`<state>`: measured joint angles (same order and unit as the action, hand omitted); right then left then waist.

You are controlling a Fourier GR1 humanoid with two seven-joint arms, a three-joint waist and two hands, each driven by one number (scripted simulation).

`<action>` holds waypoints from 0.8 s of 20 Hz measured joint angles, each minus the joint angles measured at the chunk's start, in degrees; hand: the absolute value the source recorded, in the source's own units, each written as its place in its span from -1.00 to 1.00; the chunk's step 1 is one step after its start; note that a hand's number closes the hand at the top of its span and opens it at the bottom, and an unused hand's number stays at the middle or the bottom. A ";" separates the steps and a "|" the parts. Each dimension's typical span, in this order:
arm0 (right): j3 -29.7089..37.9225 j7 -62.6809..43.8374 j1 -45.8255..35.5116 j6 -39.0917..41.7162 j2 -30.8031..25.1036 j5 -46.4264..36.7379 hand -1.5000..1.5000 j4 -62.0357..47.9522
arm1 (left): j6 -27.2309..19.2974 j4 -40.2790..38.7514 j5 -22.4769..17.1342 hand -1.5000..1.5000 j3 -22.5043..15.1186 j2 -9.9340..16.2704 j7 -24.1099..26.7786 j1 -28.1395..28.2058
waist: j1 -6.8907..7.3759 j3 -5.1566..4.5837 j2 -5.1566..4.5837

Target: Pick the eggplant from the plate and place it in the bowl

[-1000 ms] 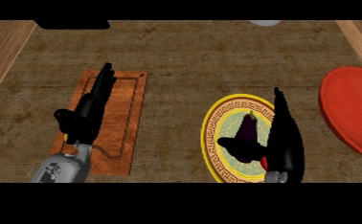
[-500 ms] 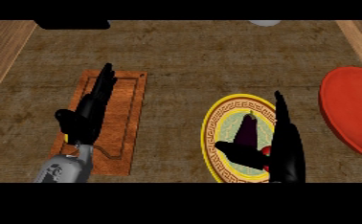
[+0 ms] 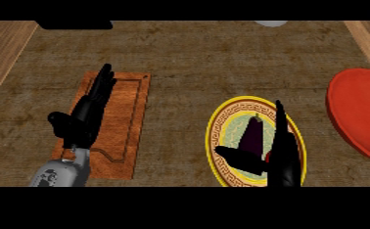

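Note:
A dark purple eggplant (image 3: 254, 134) lies on a yellow-rimmed patterned plate (image 3: 222, 125) at the lower right of the counter. My right hand (image 3: 283, 154) is over the plate, its fingers straight along the eggplant's right side and its thumb reaching across below the eggplant. The hand is open and not closed round the eggplant. A red bowl (image 3: 350, 110) sits at the right edge, partly cut off. My left hand (image 3: 81, 118) rests open over a wooden cutting board (image 3: 130, 120) at the left.
A dark object (image 3: 74, 25) sits at the counter's far left edge and a pale round thing (image 3: 270, 23) at the far edge. Wooden borders run down both sides of the counter.
My right hand has slid slightly lower and closer to the eggplant, with its thumb now beneath it. The left hand has moved slightly to the left.

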<state>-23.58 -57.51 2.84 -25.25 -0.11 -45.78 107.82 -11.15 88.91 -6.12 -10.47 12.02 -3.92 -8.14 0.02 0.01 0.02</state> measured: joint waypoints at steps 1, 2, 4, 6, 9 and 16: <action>-0.18 -0.06 0.11 -0.56 0.00 0.25 -1.00 -0.41 | 0.36 -1.28 0.10 0.00 0.41 -0.33 0.86 -0.46 | -0.04 -0.01 0.00; 0.12 0.97 0.45 -2.01 0.01 1.08 -1.00 -1.67 | 0.31 -0.94 0.36 0.00 0.40 -0.48 0.54 -0.30 | -0.02 -0.01 0.00; 0.71 3.15 1.21 -4.06 0.03 2.56 -1.00 -3.75 | 0.15 -0.68 1.23 0.00 0.26 -1.19 0.77 0.39 | -0.01 0.01 -0.02; -0.07 3.27 0.62 -5.78 0.03 2.49 -1.00 -5.19 | 0.93 -2.03 1.34 0.00 1.38 -1.43 1.09 -0.34 | -0.04 0.00 -0.02; 0.96 5.38 0.74 -7.38 0.05 3.67 -1.00 -8.68 | 0.91 -2.35 2.31 0.00 1.74 -2.43 0.73 -1.22 | -0.05 -0.01 -0.02; 3.33 4.24 0.83 -5.98 -0.41 1.18 -1.00 -13.99 | 2.29 -1.37 2.90 0.00 2.97 -2.89 0.66 0.06 | -0.02 -0.03 0.00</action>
<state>-20.25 -53.27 3.66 -31.24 -0.52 -44.60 93.83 -8.86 87.54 -3.22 -7.51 9.13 -3.25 -8.08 0.00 -0.02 0.02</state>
